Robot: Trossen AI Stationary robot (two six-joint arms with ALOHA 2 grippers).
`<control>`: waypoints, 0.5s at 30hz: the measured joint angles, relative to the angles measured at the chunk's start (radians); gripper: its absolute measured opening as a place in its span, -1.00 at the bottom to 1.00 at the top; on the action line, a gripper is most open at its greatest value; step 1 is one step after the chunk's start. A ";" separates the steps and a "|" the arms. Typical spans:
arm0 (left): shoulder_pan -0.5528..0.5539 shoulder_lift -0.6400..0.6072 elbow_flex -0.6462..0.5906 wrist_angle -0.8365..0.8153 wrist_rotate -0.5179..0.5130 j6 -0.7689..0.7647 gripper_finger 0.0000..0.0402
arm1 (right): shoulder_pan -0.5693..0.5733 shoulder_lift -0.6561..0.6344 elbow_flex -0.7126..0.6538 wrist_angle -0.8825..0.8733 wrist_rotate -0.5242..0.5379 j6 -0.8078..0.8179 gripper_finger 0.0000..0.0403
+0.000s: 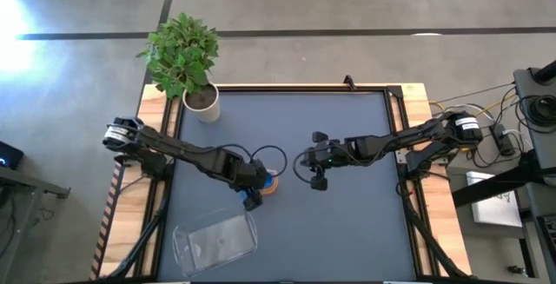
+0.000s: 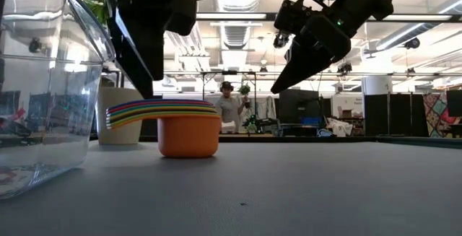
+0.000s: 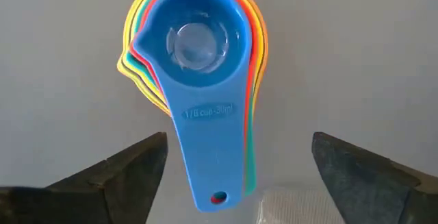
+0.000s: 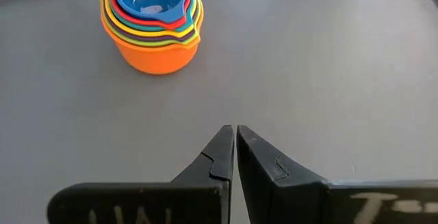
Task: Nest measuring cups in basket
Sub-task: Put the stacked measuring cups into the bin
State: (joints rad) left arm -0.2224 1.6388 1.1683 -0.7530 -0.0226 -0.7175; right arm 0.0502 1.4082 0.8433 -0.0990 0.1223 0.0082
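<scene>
The measuring cups (image 1: pixel 272 182) stand nested in one stack on the grey table, near its middle. The orange cup (image 2: pixel 189 136) is at the bottom and the blue one (image 3: pixel 198 46) on top, and their flat handles (image 3: pixel 212 155) fan out together. My left gripper (image 3: pixel 239 145) hangs open above the handles, pointing steeply down, one finger on either side and apart from them. My right gripper (image 4: pixel 235 131) is shut and holds nothing, hovering to the right of the stack (image 4: pixel 152 25). The clear basket (image 1: pixel 215 241) rests on the table near its front edge, left of centre.
A white plant pot (image 1: pixel 204 102) with a green plant stands at the table's far left corner. The basket's wall (image 2: pixel 43 84) fills the left of the low view. A person (image 2: pixel 229 106) stands in the room beyond the table. Bare table lies to the right and in front.
</scene>
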 joint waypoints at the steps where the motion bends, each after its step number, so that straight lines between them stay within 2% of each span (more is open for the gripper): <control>1: 0.000 0.002 0.000 -0.001 -0.004 -0.008 0.74 | 0.000 0.000 0.000 0.000 0.000 -0.002 -0.96; 6: -0.001 0.036 0.000 -0.025 -0.026 -0.055 0.83 | 0.000 0.000 0.000 0.000 -0.001 -0.010 -0.96; 15: -0.001 0.110 0.026 -0.035 -0.021 -0.134 0.84 | 0.000 0.000 0.000 -0.013 -0.001 -0.013 -0.96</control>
State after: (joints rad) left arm -0.2237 1.7492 1.1945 -0.7879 -0.0433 -0.8519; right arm 0.0502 1.4082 0.8433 -0.1121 0.1212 -0.0044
